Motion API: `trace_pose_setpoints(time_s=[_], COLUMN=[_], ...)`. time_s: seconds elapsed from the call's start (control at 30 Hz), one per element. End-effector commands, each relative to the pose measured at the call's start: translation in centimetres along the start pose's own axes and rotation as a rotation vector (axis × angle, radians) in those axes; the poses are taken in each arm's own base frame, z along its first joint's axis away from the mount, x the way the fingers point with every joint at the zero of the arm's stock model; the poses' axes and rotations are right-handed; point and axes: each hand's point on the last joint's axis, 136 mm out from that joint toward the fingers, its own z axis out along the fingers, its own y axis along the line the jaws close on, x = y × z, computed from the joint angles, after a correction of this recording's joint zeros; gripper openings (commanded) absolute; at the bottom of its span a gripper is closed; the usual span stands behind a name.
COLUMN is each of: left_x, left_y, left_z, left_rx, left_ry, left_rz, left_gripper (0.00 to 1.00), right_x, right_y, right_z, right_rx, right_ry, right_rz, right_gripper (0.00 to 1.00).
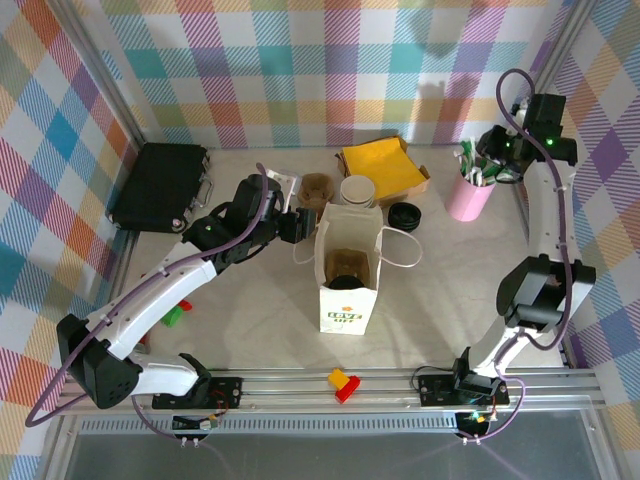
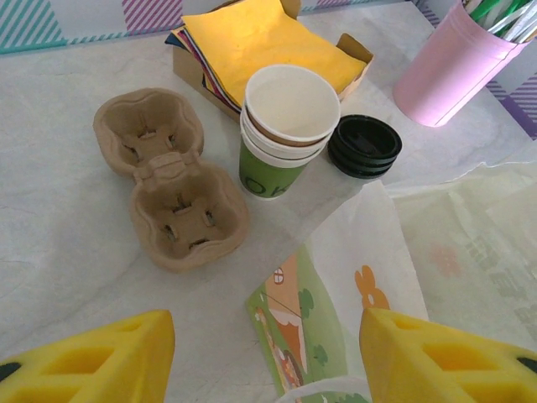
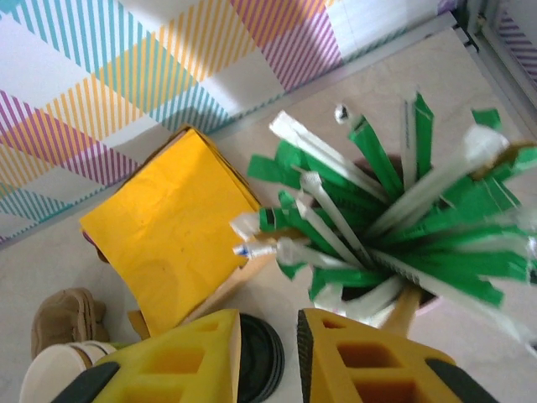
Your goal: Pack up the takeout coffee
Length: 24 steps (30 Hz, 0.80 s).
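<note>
Near edge: a red-and-yellow block (image 1: pixel 344 384) sat on the front rail between the two arm bases. A small green-and-red piece (image 1: pixel 177 314) lay by the left arm's forearm.

Mid table: the white paper bag (image 1: pixel 346 300) stood upright with its mouth open. The takeout coffee (image 1: pixel 347 267) was inside it, black lid up, below the rim. There was bare table from the bag's right side out to the right arm, and less room on its left.

At the bag's far-left top edge, the left gripper (image 1: pixel 299 226) had its jaws part open, clamping nothing. The wrist view put the bag's rim low between the fingers (image 2: pixel 101 357).

Just beyond the bag: the stack of lidless cups (image 1: pixel 357 190), with black lids (image 1: pixel 405 215) just beside it on the right and a cardboard cup carrier (image 1: pixel 315 188) on the left. Behind those were yellow napkins (image 1: pixel 378 163) in their box.

Far right: the pink straw cup (image 1: pixel 470 197) stood close to the side frame. Over its straws (image 3: pixel 377 218) the right gripper (image 1: pixel 488 163) hovered, jaws a narrow slit apart, holding nothing.

Far left: a black case (image 1: pixel 158 186) lay by the back wall.
</note>
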Motion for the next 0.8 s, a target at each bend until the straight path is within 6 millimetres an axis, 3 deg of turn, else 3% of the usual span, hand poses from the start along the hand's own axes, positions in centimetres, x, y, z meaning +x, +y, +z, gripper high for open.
trace_pose_setpoints(time_s=[0.0, 0.33, 0.77], left_x=[-0.5, -0.1, -0.1], left_y=[-0.1, -0.1, -0.1], left_z=[-1.3, -1.4, -1.4], left_rx=[0.019, 0.027, 0.029], left_ry=[-0.022, -0.018, -0.015], left_rz=[-0.025, -0.032, -0.033], left_gripper=[0.6, 0.6, 0.6], right_x=[1.8, 3.9, 3.9], right_y=[-1.3, -2.1, -3.1], right_z=[-1.0, 1.6, 4.0], right_rx=[0.048, 0.04, 0.072], right_ry=[0.04, 0.133, 0.165], right_rz=[-0.017, -0.035, -0.055], right_gripper=[0.27, 0.28, 0.23])
